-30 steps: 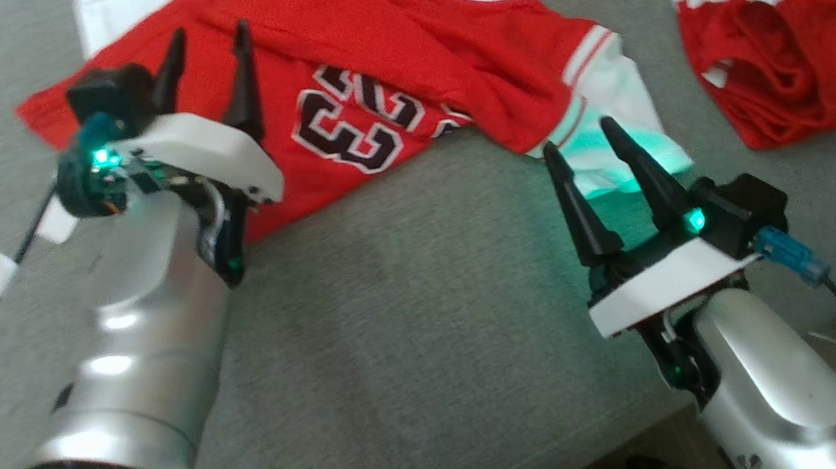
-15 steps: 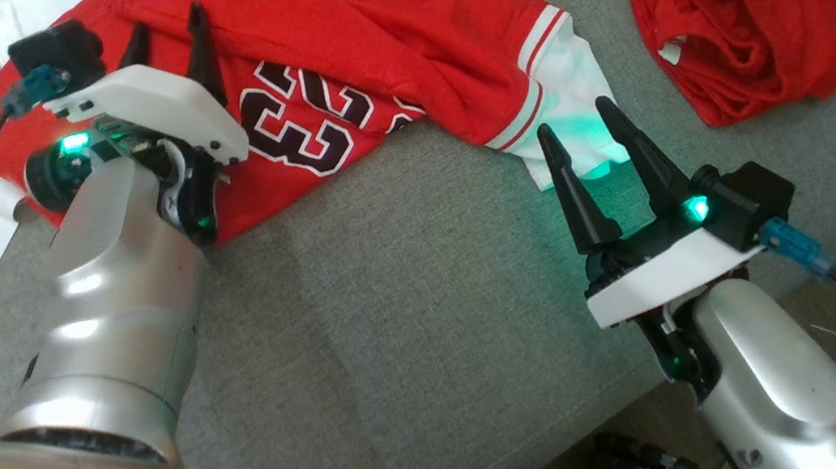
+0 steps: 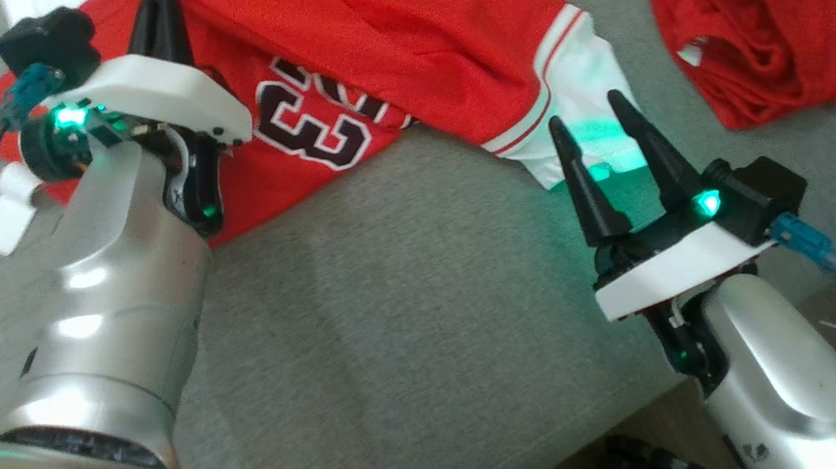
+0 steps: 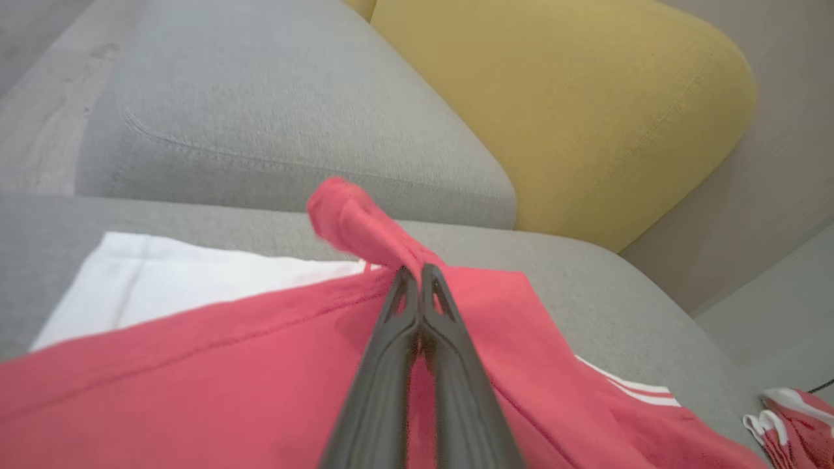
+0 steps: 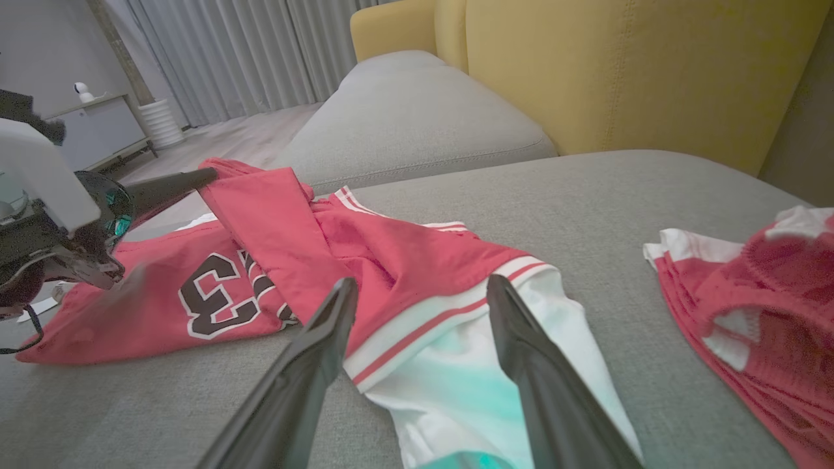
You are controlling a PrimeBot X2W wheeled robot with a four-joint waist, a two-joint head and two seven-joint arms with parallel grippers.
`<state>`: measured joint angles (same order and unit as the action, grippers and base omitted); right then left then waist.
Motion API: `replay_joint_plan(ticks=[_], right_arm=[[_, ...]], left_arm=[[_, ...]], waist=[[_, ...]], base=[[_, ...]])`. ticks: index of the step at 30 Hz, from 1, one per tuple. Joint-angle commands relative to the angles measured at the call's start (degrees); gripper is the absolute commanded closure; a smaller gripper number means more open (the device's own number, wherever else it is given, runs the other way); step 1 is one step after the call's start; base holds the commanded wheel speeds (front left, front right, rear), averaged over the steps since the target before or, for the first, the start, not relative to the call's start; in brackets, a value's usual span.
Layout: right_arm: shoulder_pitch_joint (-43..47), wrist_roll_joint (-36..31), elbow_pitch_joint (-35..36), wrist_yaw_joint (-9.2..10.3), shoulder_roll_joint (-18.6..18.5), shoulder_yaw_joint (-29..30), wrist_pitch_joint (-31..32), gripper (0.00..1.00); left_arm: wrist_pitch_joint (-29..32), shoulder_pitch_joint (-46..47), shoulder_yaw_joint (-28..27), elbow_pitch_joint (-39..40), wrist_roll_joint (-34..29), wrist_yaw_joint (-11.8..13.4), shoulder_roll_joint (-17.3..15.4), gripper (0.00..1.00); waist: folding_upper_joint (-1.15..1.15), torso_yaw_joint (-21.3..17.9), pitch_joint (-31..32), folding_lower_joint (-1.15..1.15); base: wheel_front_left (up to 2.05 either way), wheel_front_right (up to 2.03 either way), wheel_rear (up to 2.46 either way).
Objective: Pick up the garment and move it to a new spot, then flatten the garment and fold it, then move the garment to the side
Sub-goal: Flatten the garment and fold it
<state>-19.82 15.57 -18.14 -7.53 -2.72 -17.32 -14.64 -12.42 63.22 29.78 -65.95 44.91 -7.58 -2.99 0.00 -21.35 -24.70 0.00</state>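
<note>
Since the left gripper has its two dark fingers clenched on a raised fold of the red basketball jersey, the cloth already shows how it handles. The pinched fold stands up in a small peak and the fabric falls away from it in slack creases. That pinch sits beyond the black number print and to its left. The left wrist view shows the fingertips pressed together with red cloth bunched just past them.

The jersey lies spread but rumpled on the grey sofa seat, number print facing up, with one layer folded over the far side of the print. The right gripper is released, its fingers well parted. It hovers to the right of the number print and nearer the robot, just over the jersey's white end, and whether the tips touch it I cannot tell. A second crumpled red garment lies well to the right of the number print, apart from the jersey.

I judge the jersey light, thin and wholly limp, likely a smooth sports mesh. It will sag from any single hold and slide over itself, and it will not keep a shape until laid down. It is not fragile, though pointed fingertips could snag the weave. The best holds seem to be the thicker striped trim right of the number print and a matching edge left of it, so two spaced grips keep the cloth taut.
</note>
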Motion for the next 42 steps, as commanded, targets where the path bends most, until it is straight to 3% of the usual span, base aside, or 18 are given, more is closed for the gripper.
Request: replay_joint_plan(ticks=[1,6,14,24,26,27,31,37,42], right_arm=[[-0.3,-0.1,1.5,0.04,-0.2,-0.2,-0.4,0.0],[0.1,-1.2,0.6,0.04,-0.2,1.6,-0.4,0.0],[3.5,-2.5,-3.5,0.04,-0.2,4.1,-0.4,0.0],[8.7,-2.3,-7.9,0.04,-0.2,5.0,-0.4,0.0],[9.4,-2.4,-8.5,0.04,-0.2,5.0,-0.4,0.0],[9.6,-2.4,-8.8,0.04,-0.2,4.9,-0.4,0.0],[10.0,-2.3,-9.3,0.04,-0.2,4.7,-0.4,0.0],[10.2,-2.4,-9.4,0.04,-0.2,4.9,-0.4,0.0],[10.6,-2.5,-9.3,0.04,-0.2,5.1,-0.4,0.0]], left_arm=[[-1.4,1.7,-0.2,2.5,0.3,0.1,-2.0,1.0],[-2.5,-0.3,-1.8,8.5,0.5,0.1,-3.8,1.0],[-2.6,-14.3,-12.1,22.5,-1.1,0.1,-4.9,1.0],[-2.6,-37.6,-20.3,26.6,-4.9,0.1,-1.2,0.98],[-2.6,-41.3,-22.4,26.9,-6.0,0.1,-0.7,0.53],[-2.6,-42.9,-23.6,26.9,-6.9,0.2,-0.5,0.0],[-2.6,-46.8,-26.1,27.8,-11.8,1.0,-0.1,0.0],[-2.6,-52.7,-28.1,32.2,-25.9,4.9,0.0,0.0],[-2.6,-56.5,-27.9,36.7,-35.8,6.6,-0.5,0.0]], waist=[[0.0,1.6,0.9,0.0],[0.0,6.9,4.2,0.0],[0.0,17.3,13.6,0.0],[0.0,22.5,21.9,0.0],[0.0,22.6,22.6,0.0],[0.0,22.6,23.0,0.0],[0.0,22.3,23.7,0.0],[0.0,21.8,24.7,0.0],[0.0,21.6,25.6,0.0]], base=[[0.0,0.0,0.0],[0.0,0.0,0.0],[0.0,0.0,0.0],[0.0,0.0,0.0],[0.0,0.0,0.0],[0.0,0.0,0.0],[0.0,0.0,0.0],[0.0,0.0,0.0],[0.0,0.0,0.0]])
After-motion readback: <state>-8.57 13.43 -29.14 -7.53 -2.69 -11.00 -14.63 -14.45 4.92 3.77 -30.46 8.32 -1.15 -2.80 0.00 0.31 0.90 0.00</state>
